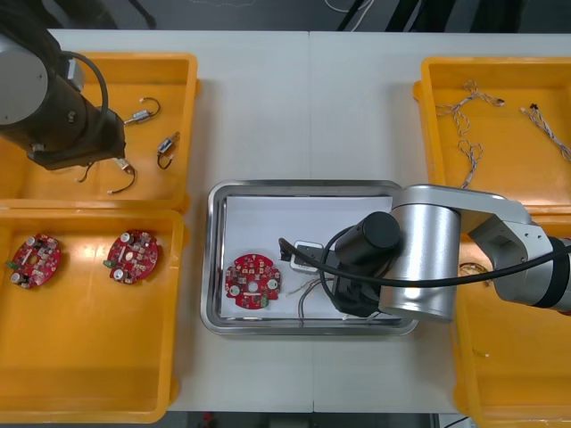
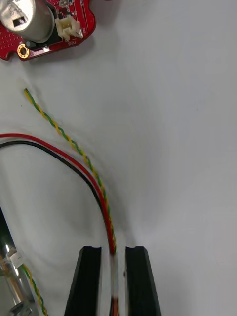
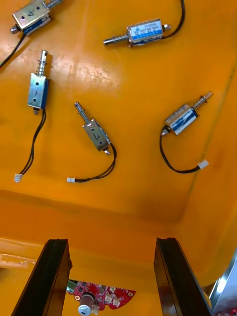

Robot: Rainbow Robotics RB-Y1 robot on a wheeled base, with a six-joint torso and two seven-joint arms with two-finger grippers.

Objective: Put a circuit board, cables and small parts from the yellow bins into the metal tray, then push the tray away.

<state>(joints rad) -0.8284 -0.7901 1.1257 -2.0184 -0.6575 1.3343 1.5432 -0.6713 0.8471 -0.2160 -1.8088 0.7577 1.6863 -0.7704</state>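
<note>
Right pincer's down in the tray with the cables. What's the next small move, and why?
Probably open the right pincer and release. The cables pinched between its fingers trail across the white floor of the tray beside the circuit board, so they look delivered. The left pincer hangs open over the small parts.

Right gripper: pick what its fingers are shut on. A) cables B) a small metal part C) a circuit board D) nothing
A: the right gripper pinches the cables between its fingers over the tray, the circuit board lying apart; the left gripper hangs open over a yellow bin.
</note>
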